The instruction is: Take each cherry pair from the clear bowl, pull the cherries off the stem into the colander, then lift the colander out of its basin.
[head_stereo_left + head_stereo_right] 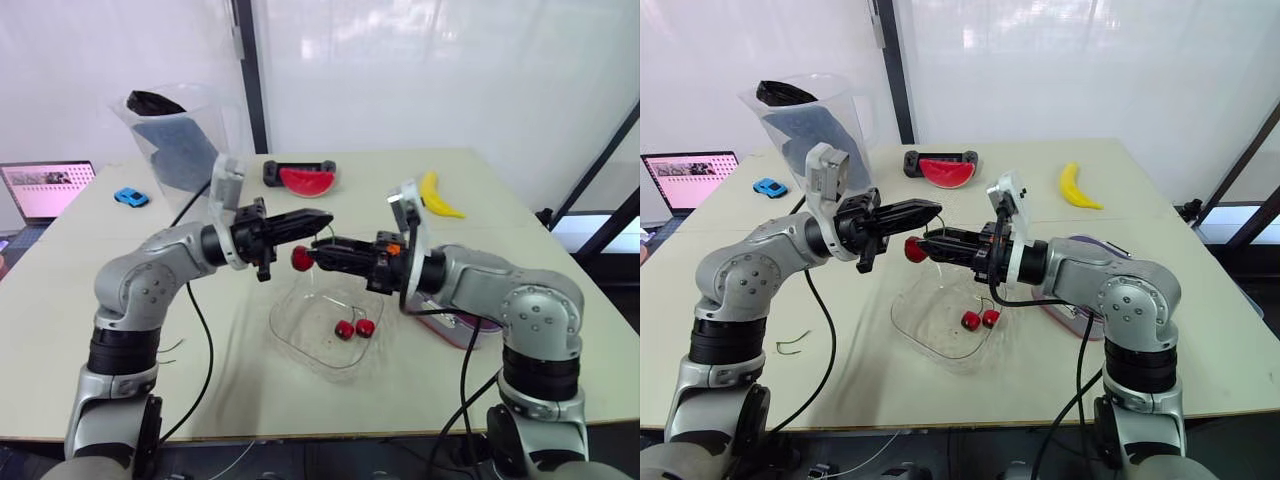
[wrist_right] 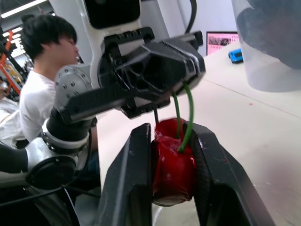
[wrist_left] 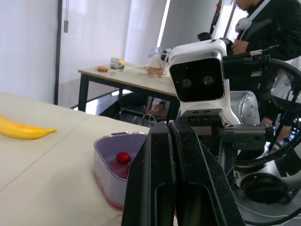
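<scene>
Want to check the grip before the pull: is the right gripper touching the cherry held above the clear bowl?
Touching. The right wrist view shows the cherry clamped between both fingers of the right gripper, pressed against each with no gap.

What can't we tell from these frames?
- Colander contents: in head views the right arm covers most; in left wrist view the left gripper blocks all but a single cherry.
- Held pair's rear cherry: in right wrist view the front cherry hides it.
- Laptop screen: too small.
</scene>
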Controlling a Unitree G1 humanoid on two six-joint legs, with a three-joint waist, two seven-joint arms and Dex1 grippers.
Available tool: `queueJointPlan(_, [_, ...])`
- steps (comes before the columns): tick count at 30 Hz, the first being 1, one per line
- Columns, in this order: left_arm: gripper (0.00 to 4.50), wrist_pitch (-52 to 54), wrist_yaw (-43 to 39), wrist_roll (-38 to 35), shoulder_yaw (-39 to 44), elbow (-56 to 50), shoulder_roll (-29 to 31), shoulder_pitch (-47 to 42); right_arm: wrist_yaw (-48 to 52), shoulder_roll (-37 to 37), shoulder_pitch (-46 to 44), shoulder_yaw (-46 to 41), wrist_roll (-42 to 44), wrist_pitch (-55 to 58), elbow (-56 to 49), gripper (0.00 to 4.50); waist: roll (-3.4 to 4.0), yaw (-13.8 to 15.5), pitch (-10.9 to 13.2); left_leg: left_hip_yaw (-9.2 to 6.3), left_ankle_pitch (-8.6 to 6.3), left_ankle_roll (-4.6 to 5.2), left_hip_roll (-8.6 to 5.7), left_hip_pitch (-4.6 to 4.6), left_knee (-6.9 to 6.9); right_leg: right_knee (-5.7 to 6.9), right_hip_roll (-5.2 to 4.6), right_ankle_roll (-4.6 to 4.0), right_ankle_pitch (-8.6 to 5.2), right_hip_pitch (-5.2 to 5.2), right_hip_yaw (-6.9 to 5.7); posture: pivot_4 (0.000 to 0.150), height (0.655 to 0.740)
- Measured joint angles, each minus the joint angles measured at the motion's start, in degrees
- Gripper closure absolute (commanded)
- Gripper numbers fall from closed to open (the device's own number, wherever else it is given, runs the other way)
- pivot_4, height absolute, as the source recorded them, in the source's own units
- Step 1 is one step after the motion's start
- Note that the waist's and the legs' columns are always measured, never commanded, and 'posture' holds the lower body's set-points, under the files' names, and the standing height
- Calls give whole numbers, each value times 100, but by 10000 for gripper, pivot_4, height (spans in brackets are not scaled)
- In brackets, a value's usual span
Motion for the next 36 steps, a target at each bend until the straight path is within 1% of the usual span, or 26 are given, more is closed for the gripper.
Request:
queueJointPlan(9, [45000, -26, -3, 16, -70, 1, -2, 0, 77, -267, 58, 183, 48, -106, 0, 35694, 0, -1, 0, 0, -2, 4, 0, 0, 0, 0, 0, 0, 0, 0, 0, 1500, 7400])
queueJointPlan(16, [45000, -22, -6, 19, -231, 5, -35, 1, 233, -683, 181, 335, 61, -130, -2, 35694, 0, 0, 0, 0, -3, 5, 0, 0, 0, -2, 0, 0, 0, 1, 0, 1500, 7400])
queueJointPlan(18, [45000, -23, -5, 15, -263, 8, -41, 1, 252, -839, 195, 329, 132, -85, -2, 35694, 0, 1, 0, 0, -3, 5, 0, 0, 0, -2, 0, 0, 0, 1, 0, 1500, 7400])
queueJointPlan(21, [45000, -74, 13, -7, -93, 7, -32, -11, 302, -1163, 339, 331, 247, 208, 15, 35694, 0, 7, 0, 1, -4, 7, 1, 0, 0, -4, 0, 0, 0, 2, 0, 1500, 7400])
queueJointPlan(24, [45000, -83, 38, -16, -41, 7, -34, -9, 529, -1591, 357, 332, 431, 436, 8, 35694, -1, 13, 0, 1, -5, 10, 0, -1, 2, -8, 0, 0, 0, 5, -1, 1500, 7400])
queueJointPlan(28, [45000, -83, 88, -17, -41, 6, -55, -8, 816, -2009, 335, 328, 375, 369, 69, 35694, -1, 14, 1, 2, -6, 11, 0, -1, 2, -9, 0, 0, 0, 5, -1, 1500, 7400])
queueJointPlan(31, [45000, -83, 120, -22, -36, -7, -58, 5, 1129, -2640, 171, 325, -167, -104, 486, 35694, -2, 29, 1, 3, -7, 13, -2, -1, 5, -12, 0, 1, 0, 9, -2, 1500, 7400])
queueJointPlan(33, [45000, -90, 137, -23, -23, -41, -52, 46, 1441, -3282, 102, 422, -828, -693, 947, 35694, -2, 51, 1, 5, -9, 15, -3, -1, 4, -15, -1, 2, -1, 11, -2, 1500, 7400])
queueJointPlan(34, [45000, -116, 145, -22, -4, -60, -49, 109, 1628, -3684, 86, 536, -1289, -1096, 1278, 35694, -2, 56, 1, 8, -11, 20, -4, -1, 6, -16, -1, 2, -1, 11, -2, 1500, 7400])
queueJointPlan(36, [45000, -146, 154, -18, 9, -67, -44, 193, 1927, -4142, 87, 751, -2008, -1702, 1818, 35694, -2, 41, 1, 11, -12, 20, -2, -1, 5, -20, 0, 2, -1, 11, -1, 1500, 7400])
